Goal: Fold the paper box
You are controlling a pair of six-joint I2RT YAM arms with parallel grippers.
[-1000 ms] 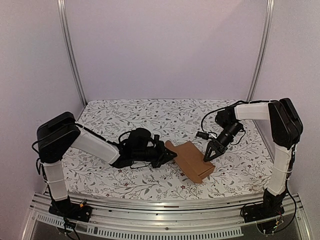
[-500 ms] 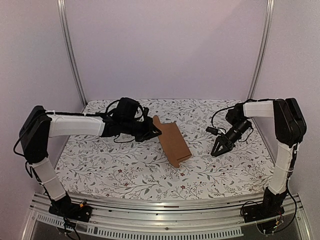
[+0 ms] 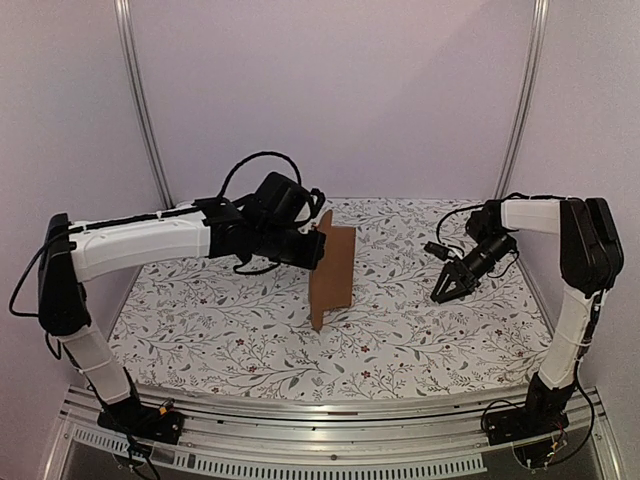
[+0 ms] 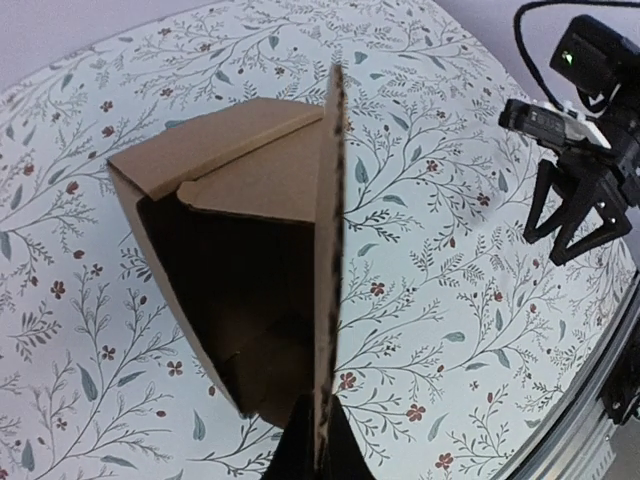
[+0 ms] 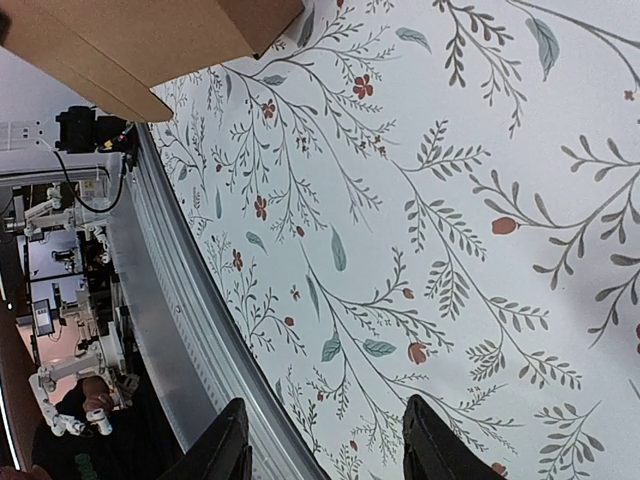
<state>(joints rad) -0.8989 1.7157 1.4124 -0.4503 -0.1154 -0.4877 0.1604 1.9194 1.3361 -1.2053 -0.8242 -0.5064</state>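
my left end effector (image 3: 320,244) pinches a panel of the half-formed paper box (image 3: 333,275), upended over the counter (image 3: 220,340), flaps yet to tuck; my right end effector (image 3: 447,291) hangs spread, right of the box.

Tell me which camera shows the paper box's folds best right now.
Left wrist: the paper box takes up the left and middle of the frame, its open inside and folded flaps visible, one panel edge pinched by the left gripper. Top external shows it upright, outer face only. Right wrist catches only a corner.
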